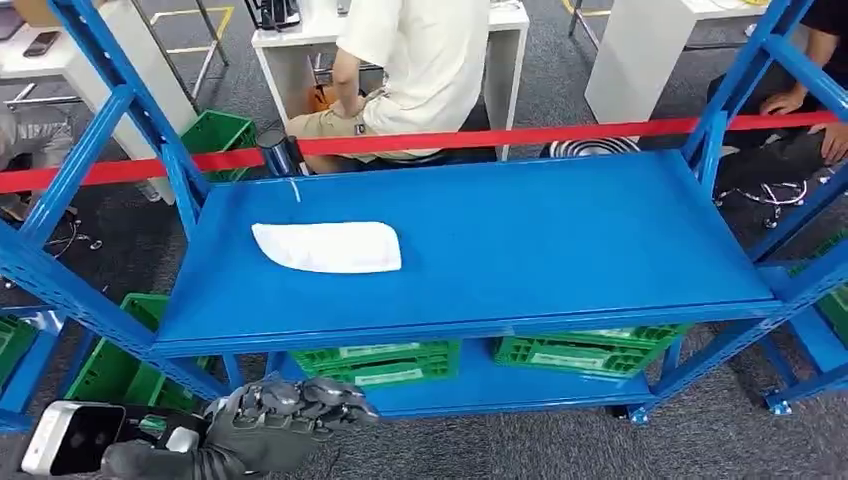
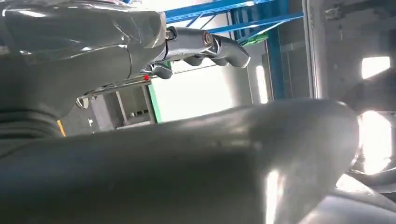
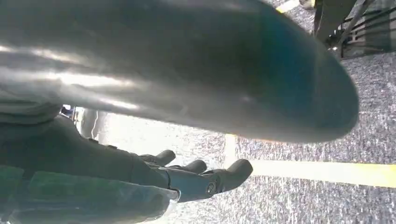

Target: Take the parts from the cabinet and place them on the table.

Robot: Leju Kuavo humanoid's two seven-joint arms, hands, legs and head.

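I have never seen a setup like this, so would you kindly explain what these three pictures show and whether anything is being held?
The machine is a humanoid robot with two arms. The wide picture is taken from its head, looking down at a blue metal shelf rack. A white shallow tray-like part lies on the top shelf, with green plastic crates on the shelf below. The left hand hangs low in front and holds nothing visible. The other two pictures come from cameras at the wrists. In its wrist picture the right hand hangs over grey carpet, fingers apart and empty.
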